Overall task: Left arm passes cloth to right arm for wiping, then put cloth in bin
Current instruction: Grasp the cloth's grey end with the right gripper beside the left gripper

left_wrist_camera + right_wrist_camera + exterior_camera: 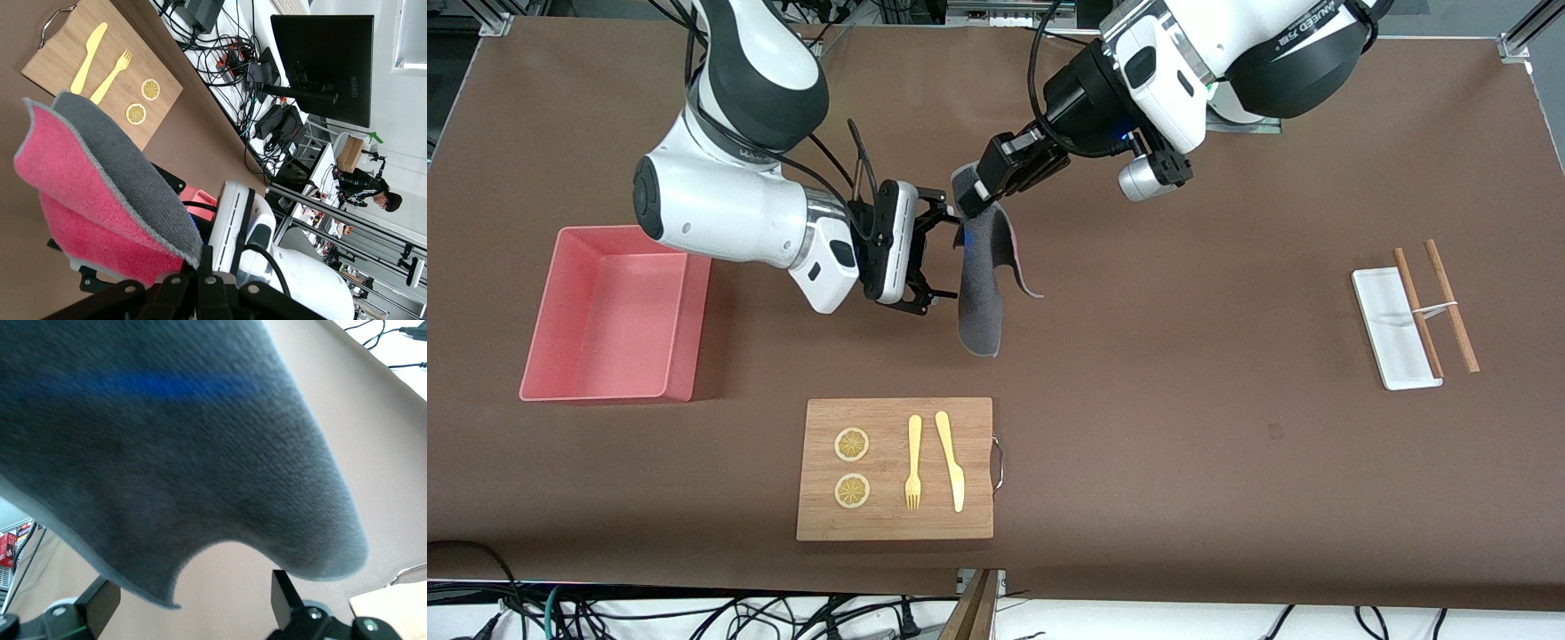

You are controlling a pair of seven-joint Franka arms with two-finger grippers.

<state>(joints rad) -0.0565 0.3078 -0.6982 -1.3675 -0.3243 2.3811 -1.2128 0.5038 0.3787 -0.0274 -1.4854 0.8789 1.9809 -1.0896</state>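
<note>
Nearest the camera lies the rectangular wooden chopping board (895, 468), carrying a yellow fork, a knife and two lemon slices. Above the bare brown table, your left gripper (980, 188) is clamped on the top edge of the soft magenta-and-grey cloth (983, 284), which hangs limp and folded. Your right gripper (935, 255) stands just beside it, fingers spread wide, holding nothing. The cloth looks light and floppy; take the hanging upper portion. The salmon-pink rectangular plastic bin (685, 329) waits toward the right arm's end.
</note>
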